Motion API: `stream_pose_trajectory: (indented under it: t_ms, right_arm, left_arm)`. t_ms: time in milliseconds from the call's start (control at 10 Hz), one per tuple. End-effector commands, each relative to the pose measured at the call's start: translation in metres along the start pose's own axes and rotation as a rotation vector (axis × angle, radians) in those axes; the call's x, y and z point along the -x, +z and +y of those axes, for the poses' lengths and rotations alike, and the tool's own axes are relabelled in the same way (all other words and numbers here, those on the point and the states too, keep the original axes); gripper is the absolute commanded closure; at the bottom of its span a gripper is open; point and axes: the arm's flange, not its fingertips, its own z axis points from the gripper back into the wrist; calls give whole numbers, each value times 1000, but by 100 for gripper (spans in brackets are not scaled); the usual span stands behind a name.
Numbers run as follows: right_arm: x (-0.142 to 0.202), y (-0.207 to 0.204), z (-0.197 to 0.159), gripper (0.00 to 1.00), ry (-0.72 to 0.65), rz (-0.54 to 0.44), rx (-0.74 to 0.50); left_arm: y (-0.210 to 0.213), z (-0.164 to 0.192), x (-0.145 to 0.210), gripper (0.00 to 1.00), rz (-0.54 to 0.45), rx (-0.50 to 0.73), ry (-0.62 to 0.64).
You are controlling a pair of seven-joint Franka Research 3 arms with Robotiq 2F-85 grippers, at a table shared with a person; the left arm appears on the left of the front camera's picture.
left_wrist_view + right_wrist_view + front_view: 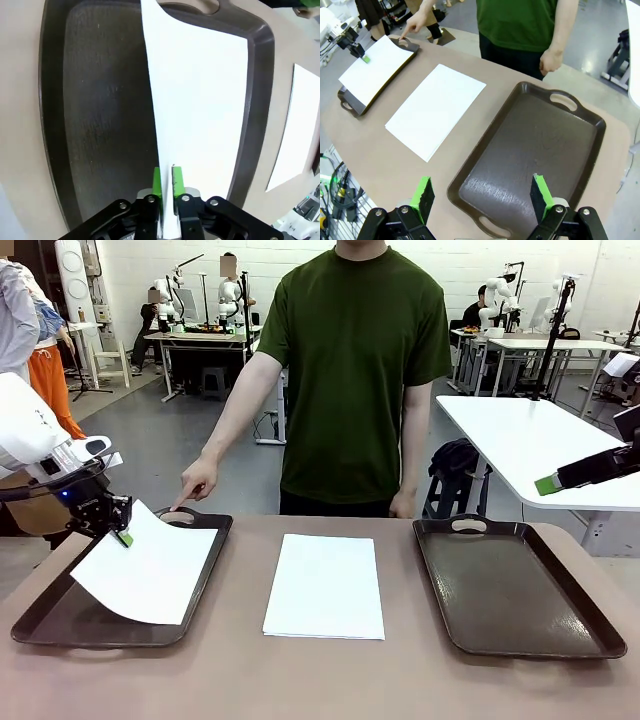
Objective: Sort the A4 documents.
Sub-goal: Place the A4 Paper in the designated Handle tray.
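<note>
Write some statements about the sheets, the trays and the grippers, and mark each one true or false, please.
1. One white sheet lies partly in the left tray, its edge between the jaws of the left gripper. True.
2. The right tray holds two sheets. False: no sheet lies in it.
3. The person's hand points at the right tray. False: its finger is at the left tray's far handle.
4. On the table, white paper lies between both trays. True.
5. The right gripper is shut. False: its jaws stand wide open.
</note>
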Motion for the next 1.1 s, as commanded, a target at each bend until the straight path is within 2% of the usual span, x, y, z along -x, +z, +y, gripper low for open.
stream_pose_trajectory:
  t_ms: [0, 100, 200, 300, 400, 500, 600, 700, 800, 900, 1000]
  right_arm:
    - [-1, -2, -2, 0, -2, -16, -17]
    - [-1, -2, -2, 0, -2, -16, -17]
    - [-1, -2, -2, 0, -2, -16, -17]
    - [-1, -2, -2, 0, -2, -16, -17]
    - [-1, -2, -2, 0, -2, -16, -17]
    - [-1, -2, -2, 0, -2, -16, -17]
    - [-1, -2, -2, 0, -2, -16, -17]
    - [-1, -2, -2, 0, -2, -16, -17]
    - [-1, -2, -2, 0, -2, -16, -17]
    - [-1, -2, -2, 0, -2, -16, -17]
    - [-1, -2, -2, 0, -2, -16, -17]
  left_arm:
    - [4, -5, -4, 63, 14, -32, 7]
    - [7, -5, -2, 79, -5, -78, 12]
    - [11, -6, -2, 44, -26, -99, 12]
    - [15, -7, -2, 61, -39, -126, 10]
    - [17, -7, -2, 25, -40, -158, 5]
    - [19, -8, -5, 42, -45, -180, 3]
    - [20, -9, -5, 6, -49, -183, 0]
    - [20, -9, -6, 23, -47, -194, -4]
    - [21, -9, -6, 0, -41, -192, -9]
    - [21, -8, -5, 3, -39, -186, -8]
    - [22, -9, -4, 0, -55, -165, 0]
